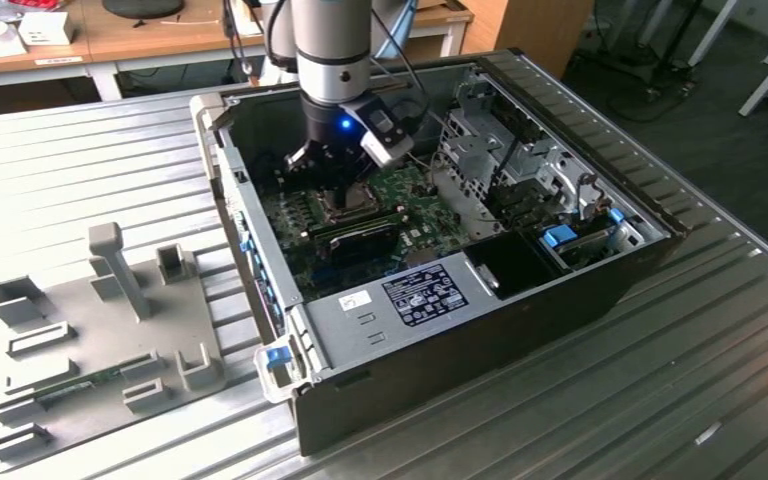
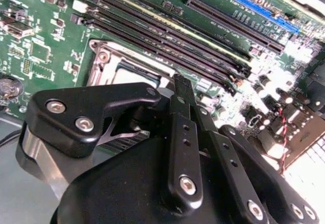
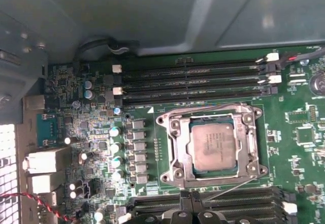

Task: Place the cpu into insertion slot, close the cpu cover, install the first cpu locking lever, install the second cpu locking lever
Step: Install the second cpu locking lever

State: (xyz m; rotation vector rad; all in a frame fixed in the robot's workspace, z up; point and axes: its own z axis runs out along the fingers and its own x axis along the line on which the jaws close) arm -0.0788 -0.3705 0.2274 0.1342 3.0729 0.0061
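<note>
The cpu [image 3: 213,145], a grey metal square, lies in the insertion slot [image 3: 166,177] on the green circuit board. The silver cpu cover [image 3: 177,145] lies flat around it, so the chip shows through its window. A thin wire lever [image 3: 231,188] slants from the socket's corner toward my gripper [image 3: 195,215], whose black fingertips sit close together at that side of the socket. In the second wrist view my gripper [image 2: 172,84] hangs just above the socket's rim [image 2: 109,56], fingers drawn together with nothing seen between them. In the exterior view my gripper [image 1: 344,205] reaches down into the open computer case.
Long black memory slots [image 3: 193,82] run on both sides of the socket. The case wall [image 1: 231,190] and drive cages [image 1: 518,170] hem the board in. A grey fixture plate [image 1: 104,330] with upright holders lies on the table at the exterior view's left.
</note>
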